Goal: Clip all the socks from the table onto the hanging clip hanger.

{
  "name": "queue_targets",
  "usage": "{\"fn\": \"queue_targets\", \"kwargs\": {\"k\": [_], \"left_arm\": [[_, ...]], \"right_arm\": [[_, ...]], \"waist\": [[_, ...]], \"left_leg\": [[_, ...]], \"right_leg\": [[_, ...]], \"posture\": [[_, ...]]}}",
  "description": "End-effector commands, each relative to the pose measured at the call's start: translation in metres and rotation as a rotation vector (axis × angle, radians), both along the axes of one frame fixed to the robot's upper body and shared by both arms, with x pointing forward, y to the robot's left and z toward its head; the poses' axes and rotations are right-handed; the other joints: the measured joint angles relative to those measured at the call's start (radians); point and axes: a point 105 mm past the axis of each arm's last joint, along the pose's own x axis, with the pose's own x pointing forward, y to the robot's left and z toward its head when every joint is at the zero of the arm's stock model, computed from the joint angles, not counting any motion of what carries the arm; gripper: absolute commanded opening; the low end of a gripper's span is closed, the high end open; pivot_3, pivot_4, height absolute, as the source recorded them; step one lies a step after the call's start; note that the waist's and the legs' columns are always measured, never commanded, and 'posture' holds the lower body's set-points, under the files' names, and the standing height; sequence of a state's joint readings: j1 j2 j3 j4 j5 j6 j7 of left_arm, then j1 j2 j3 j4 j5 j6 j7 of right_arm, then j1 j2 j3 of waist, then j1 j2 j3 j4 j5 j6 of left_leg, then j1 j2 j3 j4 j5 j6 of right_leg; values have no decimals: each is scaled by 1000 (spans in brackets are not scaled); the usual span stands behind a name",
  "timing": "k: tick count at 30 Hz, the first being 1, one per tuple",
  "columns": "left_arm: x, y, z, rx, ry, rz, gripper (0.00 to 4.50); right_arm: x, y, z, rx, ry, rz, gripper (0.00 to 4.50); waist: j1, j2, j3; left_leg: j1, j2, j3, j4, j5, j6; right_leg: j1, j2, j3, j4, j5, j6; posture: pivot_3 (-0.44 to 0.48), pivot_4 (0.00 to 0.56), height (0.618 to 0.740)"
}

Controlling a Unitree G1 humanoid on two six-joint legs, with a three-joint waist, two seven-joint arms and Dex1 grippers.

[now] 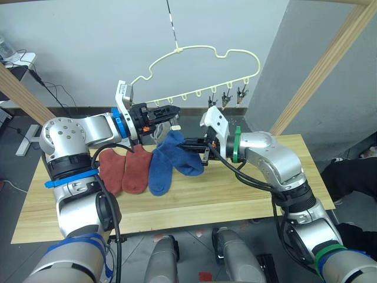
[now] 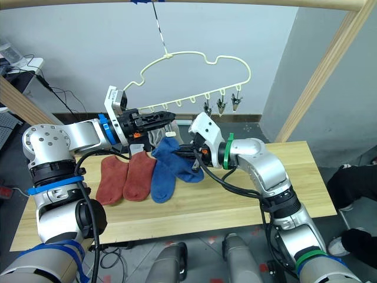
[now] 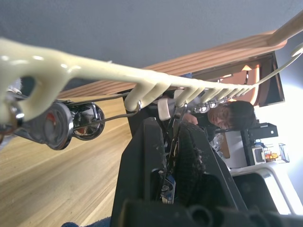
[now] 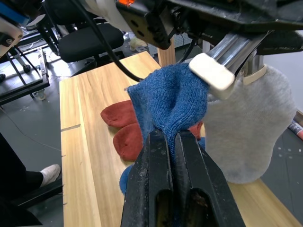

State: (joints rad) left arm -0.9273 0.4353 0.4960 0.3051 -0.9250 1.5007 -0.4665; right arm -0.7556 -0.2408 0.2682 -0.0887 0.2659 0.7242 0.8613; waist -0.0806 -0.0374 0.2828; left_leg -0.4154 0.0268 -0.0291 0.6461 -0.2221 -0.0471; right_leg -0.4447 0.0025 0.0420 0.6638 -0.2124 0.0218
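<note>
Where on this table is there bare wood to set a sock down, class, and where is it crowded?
The table is bare from the blue socks to its right end, under the right arm, and along the near edge. The left-middle is crowded: two rust-red socks, the blue ones, a grey sock on the clip hanger and both hands.

Behind the bench a plain pale grey wall (image 1: pixel 88 35) faced me, with a darker grey wall panel (image 1: pixel 330 71) beyond the bench's far right corner. Thick wooden frame poles (image 1: pixel 321 68) slanted up on both sides, and another ran across the top (image 2: pixel 235 3). Past the far left corner, a white power strip (image 1: pixel 20 58) sat with black cables (image 1: pixel 56 88) trailing down. The floor (image 1: pixel 15 130) was dark grey. From my right wrist I saw a black office chair (image 4: pixel 90 40) standing beyond the bench.
</note>
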Motion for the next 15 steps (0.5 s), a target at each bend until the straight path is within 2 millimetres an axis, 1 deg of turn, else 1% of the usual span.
{"fn": "queue_targets", "kwargs": {"k": [1,4,12,14,15], "left_arm": [[-5,-3,3,9,-18,-30,214],[-7,-2,3,14,-22,-31,214],[-10,-4,1,26,-38,-42,214],[-9,-4,1,29,-40,-40,214],[-9,-3,1,29,-42,-39,214]], "right_arm": [[-1,3,12,27,-44,13,50],[3,2,10,24,-43,-1,50],[8,1,19,55,-30,-19,50],[8,1,19,58,-28,-19,50],[4,1,20,61,-23,1,50]], "waist": [[0,0,0],[1,0,0],[1,0,0],[1,0,0],[1,0,0]], "left_leg": [[0,0,0,0,0,0],[0,0,0,0,0,0],[0,0,0,0,0,0],[0,0,0,0,0,0],[0,0,0,0,0,0]], "right_leg": [[0,0,0,0,0,0],[0,0,0,0,0,0],[0,-1,0,0,0,0],[0,-1,0,0,0,0],[0,-1,0,0,0,0]], "posture": [[-59,258,740],[-56,256,740],[-58,251,740],[-60,248,740],[-60,248,740]]}}
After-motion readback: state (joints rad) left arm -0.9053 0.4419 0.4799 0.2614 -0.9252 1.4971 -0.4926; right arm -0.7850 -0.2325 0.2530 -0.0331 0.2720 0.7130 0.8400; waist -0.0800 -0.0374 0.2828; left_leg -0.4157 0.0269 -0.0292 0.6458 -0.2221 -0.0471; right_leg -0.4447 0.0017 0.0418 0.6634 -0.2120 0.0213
